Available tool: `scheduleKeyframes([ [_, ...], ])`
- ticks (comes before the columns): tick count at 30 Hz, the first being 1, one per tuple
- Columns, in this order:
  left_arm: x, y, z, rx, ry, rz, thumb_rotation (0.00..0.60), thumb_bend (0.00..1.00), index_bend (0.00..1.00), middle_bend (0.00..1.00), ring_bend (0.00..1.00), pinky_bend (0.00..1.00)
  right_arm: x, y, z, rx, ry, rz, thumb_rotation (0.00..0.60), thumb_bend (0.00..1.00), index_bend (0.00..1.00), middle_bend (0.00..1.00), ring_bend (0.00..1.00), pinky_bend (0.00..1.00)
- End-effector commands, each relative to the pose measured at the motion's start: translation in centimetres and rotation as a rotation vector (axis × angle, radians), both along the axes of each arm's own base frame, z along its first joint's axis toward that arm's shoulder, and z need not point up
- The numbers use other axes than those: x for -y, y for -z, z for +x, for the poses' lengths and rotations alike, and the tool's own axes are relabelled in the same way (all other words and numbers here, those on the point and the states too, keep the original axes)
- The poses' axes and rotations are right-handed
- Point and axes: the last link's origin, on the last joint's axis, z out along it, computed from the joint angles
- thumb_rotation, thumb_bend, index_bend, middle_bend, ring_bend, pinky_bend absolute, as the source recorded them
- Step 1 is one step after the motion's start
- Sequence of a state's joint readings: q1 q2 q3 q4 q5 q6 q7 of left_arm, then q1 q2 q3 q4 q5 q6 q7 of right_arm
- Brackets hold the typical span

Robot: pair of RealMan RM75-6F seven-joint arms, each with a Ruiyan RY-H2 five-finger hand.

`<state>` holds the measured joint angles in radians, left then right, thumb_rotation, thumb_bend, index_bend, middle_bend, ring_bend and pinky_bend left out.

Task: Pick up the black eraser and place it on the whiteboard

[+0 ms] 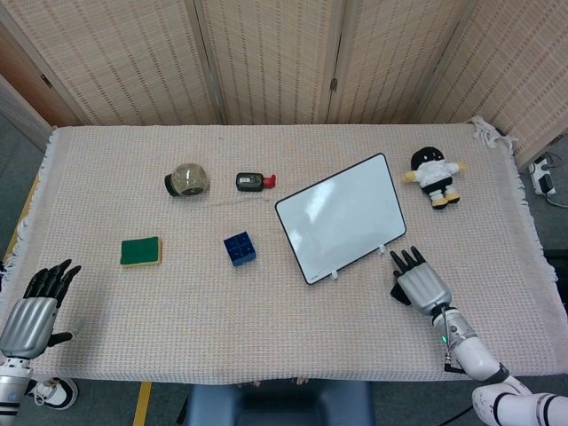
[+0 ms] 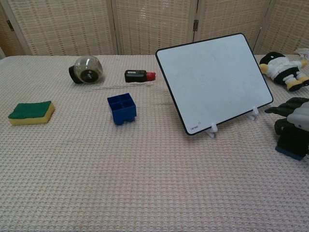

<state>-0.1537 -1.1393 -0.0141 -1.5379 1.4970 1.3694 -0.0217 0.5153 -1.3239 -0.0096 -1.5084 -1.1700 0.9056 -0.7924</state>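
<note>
While the whiteboard [image 2: 215, 79] leans propped on its feet, the right hand [image 2: 295, 116] rests over the black eraser [image 2: 292, 142] just right of it, fingers nearly straight; a firm grasp cannot be told

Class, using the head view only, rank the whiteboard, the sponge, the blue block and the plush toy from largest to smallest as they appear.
1. whiteboard
2. plush toy
3. sponge
4. blue block, close to the sponge, so that pair is uncertain.
</note>
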Motion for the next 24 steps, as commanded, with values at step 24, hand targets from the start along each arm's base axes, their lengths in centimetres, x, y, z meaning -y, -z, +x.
scheduleKeyframes([
  [24, 0.0, -0.3, 0.0, 0.016, -0.002, -0.013, 0.6, 0.34, 0.0, 0.0, 0.04, 0.04, 2.1, -1.7, 4.4, 0.253, -0.182, -0.328, 0.6, 0.33, 0.62, 0.12, 0.14, 0.0],
])
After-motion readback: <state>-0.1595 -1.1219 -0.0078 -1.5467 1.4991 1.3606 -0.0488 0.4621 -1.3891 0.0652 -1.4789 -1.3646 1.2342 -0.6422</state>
